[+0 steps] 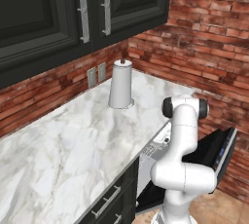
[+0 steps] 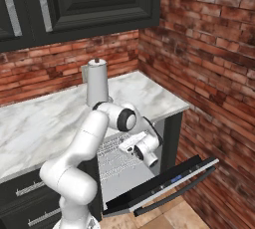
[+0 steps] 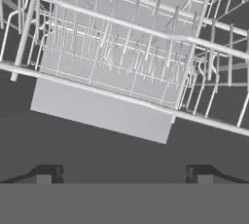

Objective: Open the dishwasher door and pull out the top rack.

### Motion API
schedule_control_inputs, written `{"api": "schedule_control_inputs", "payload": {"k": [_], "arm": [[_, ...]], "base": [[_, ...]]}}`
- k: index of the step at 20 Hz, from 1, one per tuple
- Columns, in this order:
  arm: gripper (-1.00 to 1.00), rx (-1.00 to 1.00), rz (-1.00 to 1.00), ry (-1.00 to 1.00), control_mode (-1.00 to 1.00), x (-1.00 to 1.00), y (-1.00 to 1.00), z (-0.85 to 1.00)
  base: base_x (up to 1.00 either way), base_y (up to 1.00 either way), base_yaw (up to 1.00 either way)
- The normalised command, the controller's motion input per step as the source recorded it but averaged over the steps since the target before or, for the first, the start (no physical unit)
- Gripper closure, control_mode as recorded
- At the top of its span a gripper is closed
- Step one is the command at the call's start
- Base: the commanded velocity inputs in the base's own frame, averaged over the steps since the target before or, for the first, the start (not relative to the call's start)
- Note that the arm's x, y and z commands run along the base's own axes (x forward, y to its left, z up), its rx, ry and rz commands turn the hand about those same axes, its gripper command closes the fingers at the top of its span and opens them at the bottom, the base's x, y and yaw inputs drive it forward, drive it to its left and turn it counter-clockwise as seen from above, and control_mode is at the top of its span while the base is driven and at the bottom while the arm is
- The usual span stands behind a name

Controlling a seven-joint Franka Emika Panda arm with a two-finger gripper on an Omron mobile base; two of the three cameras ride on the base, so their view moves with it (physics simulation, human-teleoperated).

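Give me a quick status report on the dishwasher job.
Gripper open, holding nothing, facing the top rack. Dishwasher door down and open. Top rack not yet gripped. Nothing between fingers and rack.

Two base views from behind, left and right — shared marble counter [image 1: 73, 135] — hand view close on the top rack [image 3: 121, 47].

My arm [image 2: 79, 148] is smooth glossy white, built of thick rounded tube sections with bulging elbows. Dark round caps close the joints, one black disc ringed in white at my upper elbow. My claw [image 3: 124, 172] ends in two small, dark, blocky finger tips [image 3: 48, 174].
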Motion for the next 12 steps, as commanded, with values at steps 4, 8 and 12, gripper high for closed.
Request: {"api": "schedule_control_inputs", "payload": {"k": [4,8,12], "arm": [[-1.0,0.1,0.0,-0.05,-1.0,0.47,0.09,-0.37],[-1.0,0.05,-0.06,0.0,-1.0,-0.02,-0.03,-0.93],[-1.0,0.0,-0.01,-0.05,-1.0,0.6,0.33,-0.3]], "base": [[0.0,0.0,0.0],[0.0,0.0,0.0],[0.0,0.0,0.0]]}}
